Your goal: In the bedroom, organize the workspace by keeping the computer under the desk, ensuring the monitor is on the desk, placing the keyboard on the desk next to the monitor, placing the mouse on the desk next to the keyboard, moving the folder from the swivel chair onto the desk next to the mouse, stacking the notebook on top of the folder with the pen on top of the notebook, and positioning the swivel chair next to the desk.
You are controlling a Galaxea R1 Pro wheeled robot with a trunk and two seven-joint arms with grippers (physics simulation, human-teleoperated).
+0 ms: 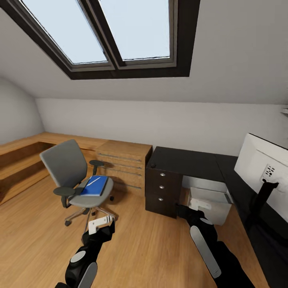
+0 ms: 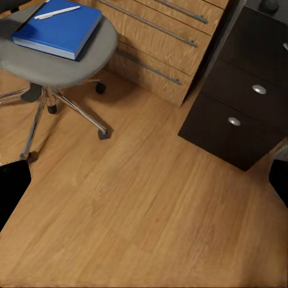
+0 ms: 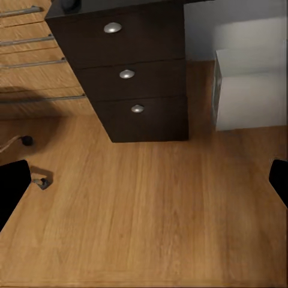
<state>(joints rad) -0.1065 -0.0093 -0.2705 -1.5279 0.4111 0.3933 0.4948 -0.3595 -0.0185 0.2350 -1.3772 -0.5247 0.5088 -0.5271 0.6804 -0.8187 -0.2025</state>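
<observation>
The grey swivel chair [image 1: 66,168] stands on the floor left of the desk [image 1: 188,162]. On its seat lies the blue folder [image 2: 60,27] with a white pen [image 2: 57,12] on top. The pale computer [image 1: 212,202] sits under the desk's black top, beside the dark drawer unit [image 3: 129,78]. The monitor [image 1: 262,166] stands on the desk at right, its back towards me. A small dark mouse [image 1: 153,165] rests on the desk corner. My left gripper [image 1: 100,223] hangs open above the floor near the chair base. My right gripper [image 1: 200,205] is open in front of the drawers. Keyboard and notebook are out of view.
Light wooden low shelving with drawers [image 1: 124,162] runs along the wall behind the chair and meets the drawer unit. The chair's chrome base and casters [image 2: 102,133] spread over the wooden floor [image 2: 144,204]. A sloped ceiling with a skylight [image 1: 116,32] is overhead.
</observation>
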